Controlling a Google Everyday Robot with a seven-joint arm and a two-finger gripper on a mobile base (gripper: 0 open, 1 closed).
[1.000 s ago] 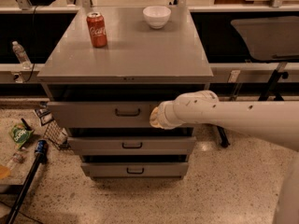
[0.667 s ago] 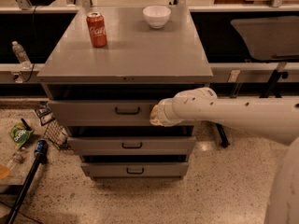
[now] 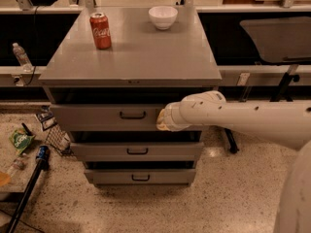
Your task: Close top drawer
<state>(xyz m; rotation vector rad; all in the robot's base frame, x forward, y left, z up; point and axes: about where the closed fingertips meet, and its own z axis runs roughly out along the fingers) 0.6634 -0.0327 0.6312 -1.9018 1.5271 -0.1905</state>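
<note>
Chiefly unchanged. Item: top drawer (image 3: 97, 116), grey metal, largest of three, its front standing out from the cabinet with a dark gap showing between it and the tabletop (image 3: 146, 62). Its place matches that of a second ago, with no visible travel inward. Item: tool (image 3: 161, 121), the cream-coloured end of the arm, set at the right part of the drawer front, just right of the small dark handle (image 3: 132, 114) and apparently against the panel. It has shifted by a trace at most. Whether the tool is open or closed cannot be told, and it has hold of nothing that shows. Reading: the push looks set up or barely begun, so the drawer is still open and the task is not done. Item: arm (image 3: 243, 120), white, reaching in from the right edge of the scene, nearly level, rising slightly leftward to a rounded joint (image 3: 204, 100) just behind the tool. Also on the tabletop: red cola can (image 3: 100, 30), far left; white bowl (image 3: 163, 17), far centre.
</note>
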